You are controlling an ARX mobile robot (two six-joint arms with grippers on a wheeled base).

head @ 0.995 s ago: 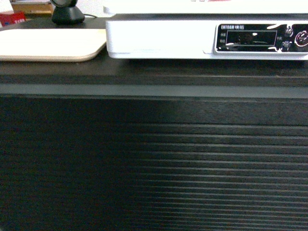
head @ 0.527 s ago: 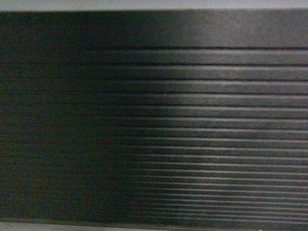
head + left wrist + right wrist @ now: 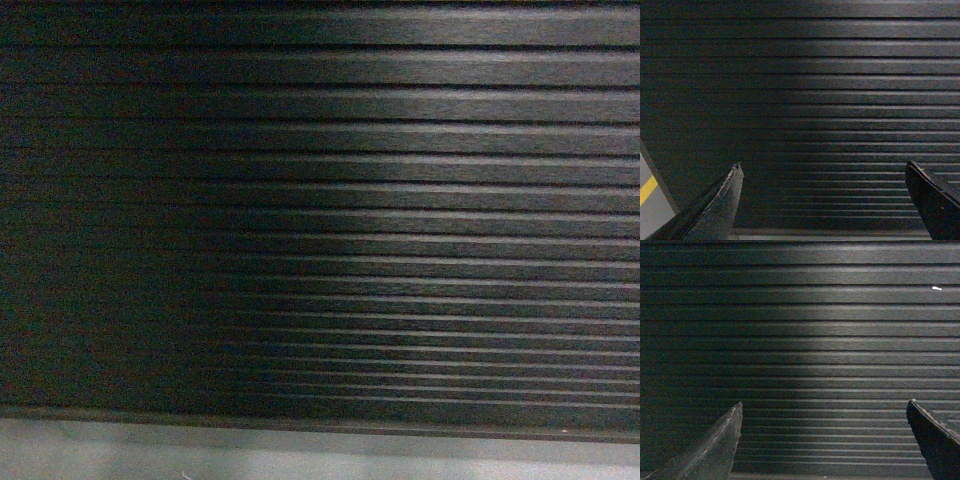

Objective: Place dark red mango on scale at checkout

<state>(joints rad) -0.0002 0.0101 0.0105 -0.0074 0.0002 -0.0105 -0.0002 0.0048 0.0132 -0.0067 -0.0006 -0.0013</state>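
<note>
The ribbed dark front of the checkout (image 3: 320, 220) fills the head view, with its grey plinth (image 3: 300, 452) along the bottom. The dark red mango and the scale are out of view. In the left wrist view my left gripper (image 3: 823, 167) is open, its two dark fingers wide apart and empty, facing the checkout slats (image 3: 805, 90). In the right wrist view my right gripper (image 3: 824, 405) is likewise open and empty in front of the checkout slats (image 3: 800, 340).
At the left edge of the left wrist view the counter's corner ends beside grey floor (image 3: 655, 212) with a yellow line (image 3: 647, 189). A small white speck (image 3: 936, 288) sits on a slat in the right wrist view.
The head view has dropped: the counter top with the scale and beige tray, seen a second ago, has slid out of the top, and now the slatted front and plinth show.
</note>
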